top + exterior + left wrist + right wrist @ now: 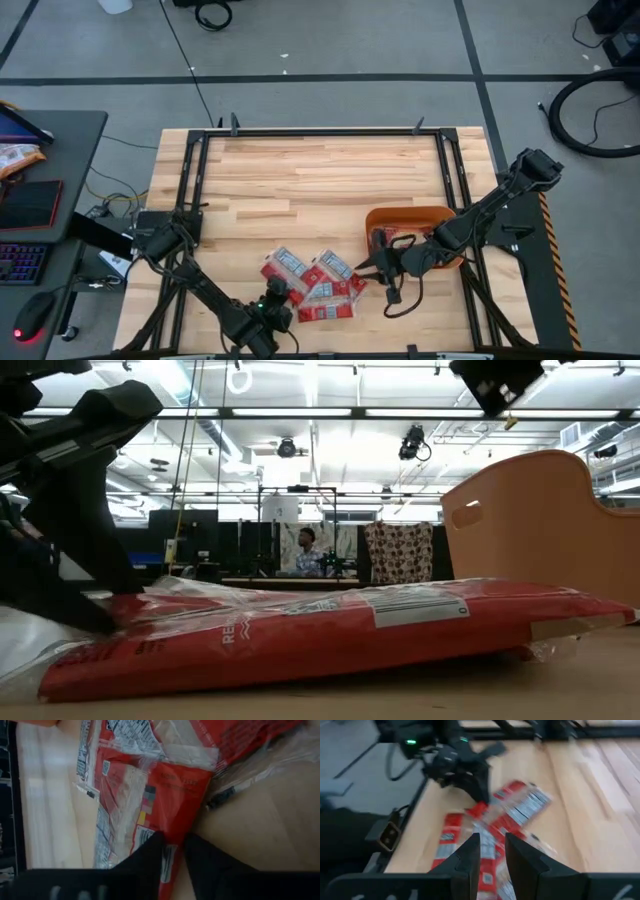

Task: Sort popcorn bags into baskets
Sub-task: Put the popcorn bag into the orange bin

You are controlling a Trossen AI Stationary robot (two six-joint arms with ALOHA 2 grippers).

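Note:
Several red popcorn bags (315,285) with white label patches lie overlapping in a heap near the table's near edge; they fill the low view (330,630). My left gripper (272,308) is at the heap's near left side, closing on one red bag (150,795). My right gripper (368,268) hovers open at the heap's right side, above the bags (492,835) and touching nothing. The orange tub (410,222) stands just right of the heap, partly under my right arm; it also shows in the low view (540,530). My left gripper is closing on a red bag's near edge (173,851) between its two fingers. The fingers come low from the table's near left side. The bag lies flat with the heap on the table.
The far half of the wooden table (320,170) is bare wood inside the black frame rails (320,131). A desk with a keyboard and mouse (30,300) stands left of the table.

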